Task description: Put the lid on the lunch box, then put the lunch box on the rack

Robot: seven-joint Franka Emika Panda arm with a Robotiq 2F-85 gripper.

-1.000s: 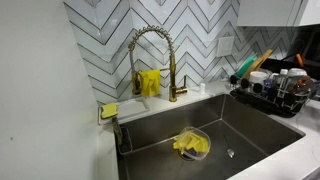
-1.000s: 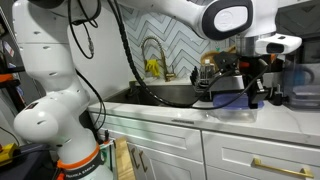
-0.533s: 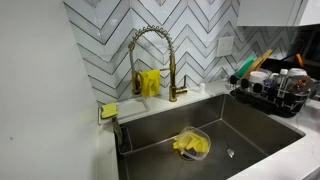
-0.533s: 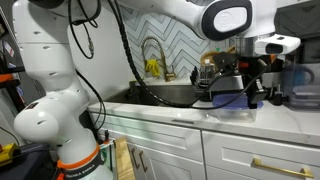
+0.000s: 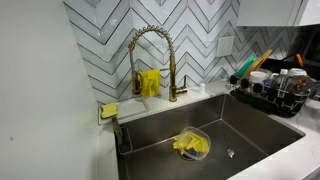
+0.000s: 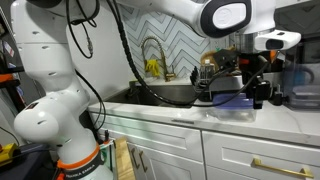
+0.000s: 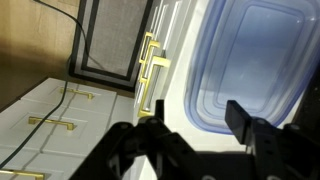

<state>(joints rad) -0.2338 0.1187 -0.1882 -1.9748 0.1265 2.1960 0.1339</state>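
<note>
In the wrist view a blue translucent lunch box (image 7: 250, 60) with rounded corners lies on the white counter (image 7: 185, 60). The top face showing looks like its lid, though I cannot tell lid from box. My gripper (image 7: 195, 108) hangs over its near edge, open, both black fingers apart and nothing between them. In an exterior view the gripper (image 6: 262, 97) stands just beside and above the blue lunch box (image 6: 230, 98) on the counter. The rack (image 5: 270, 100), black wire, sits to the right of the sink and is loaded with dishes and utensils.
A gold spring faucet (image 5: 150, 60) stands behind the steel sink (image 5: 250, 130). In the basin lies a clear container with something yellow (image 5: 191, 144). A yellow sponge (image 5: 108, 110) sits at the sink's corner. White cabinet fronts with gold handles (image 7: 150, 70) lie below the counter edge.
In the exterior view the gripper has lifted slightly off the blue lunch box and its fingers stand wider apart. The sink view is unchanged.
</note>
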